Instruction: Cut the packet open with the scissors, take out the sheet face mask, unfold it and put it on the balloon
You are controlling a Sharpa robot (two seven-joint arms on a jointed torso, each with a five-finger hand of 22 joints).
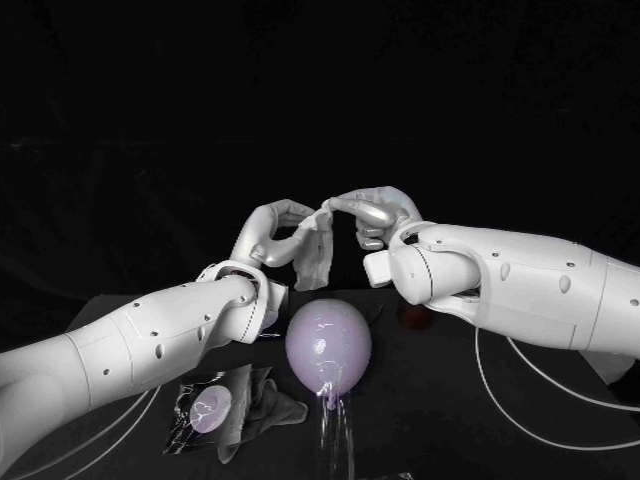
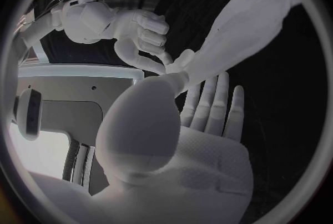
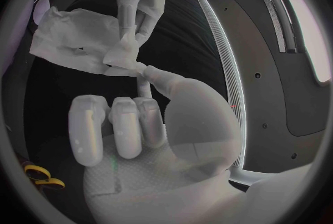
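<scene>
High above the black table [image 1: 479, 400], between the two sets of fingers: a thin white sheet face mask [image 1: 317, 255], up in the air, wrinkled and not spread flat. Near its top edge, the silver left hand [image 1: 270, 235] is part open around it, with fingers nearly straight and not yet pinching the sheet. Pinched just beside that by the silver right hand [image 1: 371, 215], with thumb and one finger closed on the same top edge and the other fingers bent in a row. Fingertips of both hands very near each other at that spot. Hangs down below the fingers as a soft, loose strip.

Well below the fingers, under the hanging mask: a pale purple egg-shaped rubber balloon [image 1: 329, 345], down at the table, narrow end toward the robot. Looks apart from the lower end of the mask, though hard to tell how far.

Far below the left fingers, close by the left arm: a shiny, crinkled, see-through packet [image 1: 205, 410], flat on the table, held by nothing.

Seen from the right wrist, down past the bent right fingers: the yellow loop handles of the scissors [image 3: 40, 175], well apart from both hands.
</scene>
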